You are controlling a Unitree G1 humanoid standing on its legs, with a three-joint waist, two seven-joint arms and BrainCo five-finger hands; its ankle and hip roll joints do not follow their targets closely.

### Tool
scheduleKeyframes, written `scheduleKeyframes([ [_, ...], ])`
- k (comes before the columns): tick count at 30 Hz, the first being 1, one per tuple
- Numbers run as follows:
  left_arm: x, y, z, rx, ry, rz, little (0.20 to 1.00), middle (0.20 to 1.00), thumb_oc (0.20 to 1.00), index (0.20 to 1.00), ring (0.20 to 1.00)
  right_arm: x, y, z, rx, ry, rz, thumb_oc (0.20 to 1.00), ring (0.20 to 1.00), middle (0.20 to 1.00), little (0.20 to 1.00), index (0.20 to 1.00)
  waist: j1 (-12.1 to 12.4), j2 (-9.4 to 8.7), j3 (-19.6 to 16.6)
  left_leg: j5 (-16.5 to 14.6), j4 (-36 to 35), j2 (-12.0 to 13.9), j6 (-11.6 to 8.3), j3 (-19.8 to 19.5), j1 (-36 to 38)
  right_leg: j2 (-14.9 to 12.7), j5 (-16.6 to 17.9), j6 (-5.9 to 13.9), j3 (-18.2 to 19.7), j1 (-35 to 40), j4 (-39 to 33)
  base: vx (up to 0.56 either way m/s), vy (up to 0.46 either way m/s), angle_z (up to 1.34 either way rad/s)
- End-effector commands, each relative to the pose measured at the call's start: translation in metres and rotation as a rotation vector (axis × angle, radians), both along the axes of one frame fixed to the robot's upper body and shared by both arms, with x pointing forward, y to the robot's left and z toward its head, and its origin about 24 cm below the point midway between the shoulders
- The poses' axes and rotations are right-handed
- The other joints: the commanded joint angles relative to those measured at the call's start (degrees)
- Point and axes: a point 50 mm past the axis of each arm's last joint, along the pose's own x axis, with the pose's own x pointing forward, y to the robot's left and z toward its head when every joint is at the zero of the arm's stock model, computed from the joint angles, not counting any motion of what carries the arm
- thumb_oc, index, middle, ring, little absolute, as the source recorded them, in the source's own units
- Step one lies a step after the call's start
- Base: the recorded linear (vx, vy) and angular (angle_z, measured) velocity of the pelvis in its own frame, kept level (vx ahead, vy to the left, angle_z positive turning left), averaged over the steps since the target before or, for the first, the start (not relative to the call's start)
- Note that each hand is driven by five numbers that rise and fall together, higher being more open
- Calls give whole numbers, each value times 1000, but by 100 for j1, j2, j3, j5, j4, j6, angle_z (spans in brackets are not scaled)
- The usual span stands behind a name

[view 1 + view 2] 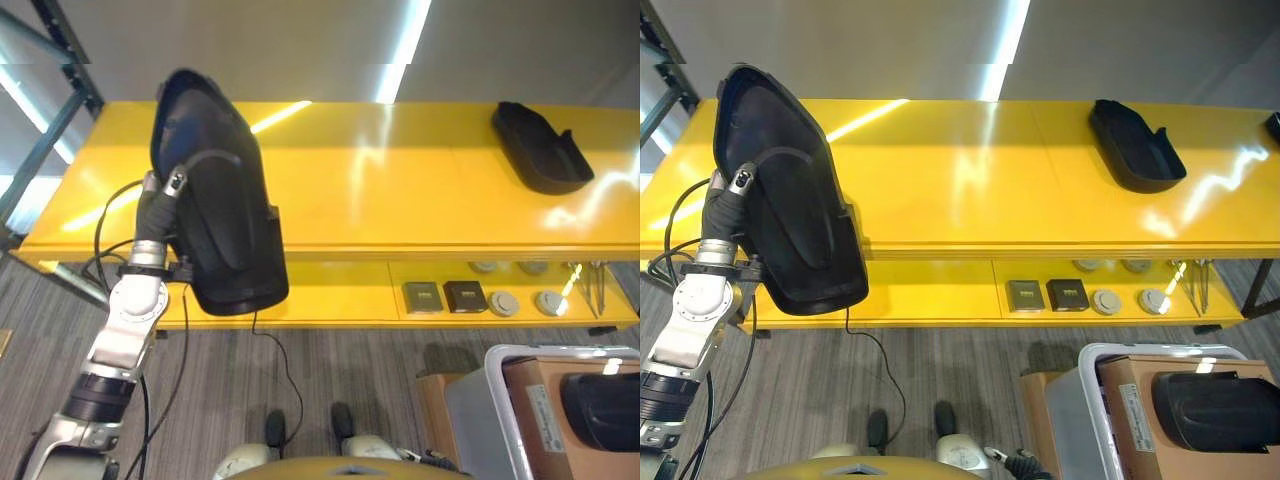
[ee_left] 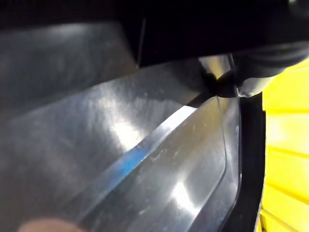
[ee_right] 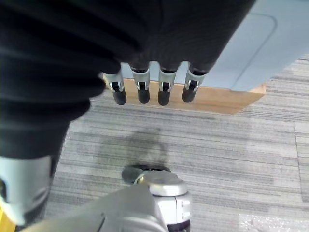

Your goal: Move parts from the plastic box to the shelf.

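Left hand (image 1: 172, 190): fingers behind the held part, clenched on it; one silver finger with a dark tip was seen pressed against the part's glossy inner face in the left wrist view.

Right hand (image 3: 153, 92): fingers straight and released, nothing held, hung over the grey carpet (image 3: 217, 145).

Large black part (image 1: 215, 200): a moulded shell, carried upright on the left arm at 9 o'clock in the head views, its lower end overhanging the front edge of the yellow shelf (image 1: 400, 190); not yet set down.

Second black part (image 1: 540, 148): laid on the shelf top at 2 o'clock, well apart from the first.

Plastic box (image 1: 1080, 410): at 5 o'clock on the floor, with a further black part (image 1: 1215, 410) seen inside.

Lower shelf level: small dark blocks (image 1: 445, 296) and grey discs (image 1: 525, 302) were noted.

Risk, as judged: the tall part was held near one side, so slipping or pivoting was thought possible; if released over the edge, it could tip off to the floor.
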Motion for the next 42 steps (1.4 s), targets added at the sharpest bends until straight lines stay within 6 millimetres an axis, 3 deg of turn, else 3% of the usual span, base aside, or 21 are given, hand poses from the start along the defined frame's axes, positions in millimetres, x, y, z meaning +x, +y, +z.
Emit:
scheduleKeyframes([
  [1,16,-16,49,-56,-203,-41,200,200,200,200,200,10,-9,4,-31,-37,-15,1000,1000,1000,1000,1000,-183,111,-12,-447,-48,683,-377,-570,-175,-217,-499,196,-51,61,16,4,-22,-9],
  [10,36,-23,61,-72,-208,-26,200,200,200,200,200,27,-3,7,-18,-88,12,1000,1000,1000,1000,1000,-312,175,113,-415,-48,730,-413,-329,-294,-210,-430,229,115,-133,16,-8,-7,-16],
  [20,86,-34,102,-262,-138,-92,200,200,200,200,200,40,-10,12,-46,-83,68,1000,1000,1000,1000,1000,-537,347,328,-299,-48,744,-448,-175,-596,-216,-303,278,213,-551,16,-30,-1,-16],
  [21,101,-28,108,-308,-75,-86,200,200,200,200,200,46,-13,14,-56,-87,75,1000,1000,1000,1000,1000,-593,394,368,-273,-48,752,-455,-153,-624,-223,-286,288,225,-596,16,-17,-2,-7],
  [26,123,2,145,-263,7,48,200,200,200,200,200,68,-12,21,-57,-126,101,1000,1000,1000,1000,1000,-674,502,541,-196,-48,734,-479,-155,-770,-240,-203,313,262,-772,16,-19,1,-3],
  [28,127,22,156,-221,53,147,200,200,200,200,200,77,-7,22,-45,-143,117,1000,1000,1000,1000,1000,-712,521,629,-158,-48,730,-489,-138,-850,-231,-156,320,297,-877,16,-13,-3,-2],
  [29,127,22,157,-220,52,146,200,200,200,200,200,77,-7,22,-44,-144,117,1000,1000,1000,1000,1000,-708,515,634,-157,-48,730,-489,-137,-854,-231,-155,320,299,-881,16,-21,-6,-3],
  [31,125,40,166,-58,93,246,200,200,200,200,200,81,-5,23,-30,-156,121,1000,1000,1000,1000,1000,-732,534,704,-128,-48,737,-502,-109,-932,-224,-118,331,342,-983,16,-15,-7,-7],
  [35,125,50,163,47,155,276,200,200,200,200,200,79,-1,21,-5,-149,125,1000,1000,1000,1000,1000,-722,537,791,-92,-48,749,-516,-65,-1004,-209,-75,330,398,-1082,16,-3,-3,-1],
  [42,131,32,151,143,203,214,200,200,200,200,200,76,1,20,8,-140,126,1000,1000,1000,1000,1000,-739,575,880,-70,-48,739,-528,-68,-1017,-224,-75,324,385,-1080,16,0,0,0],
])
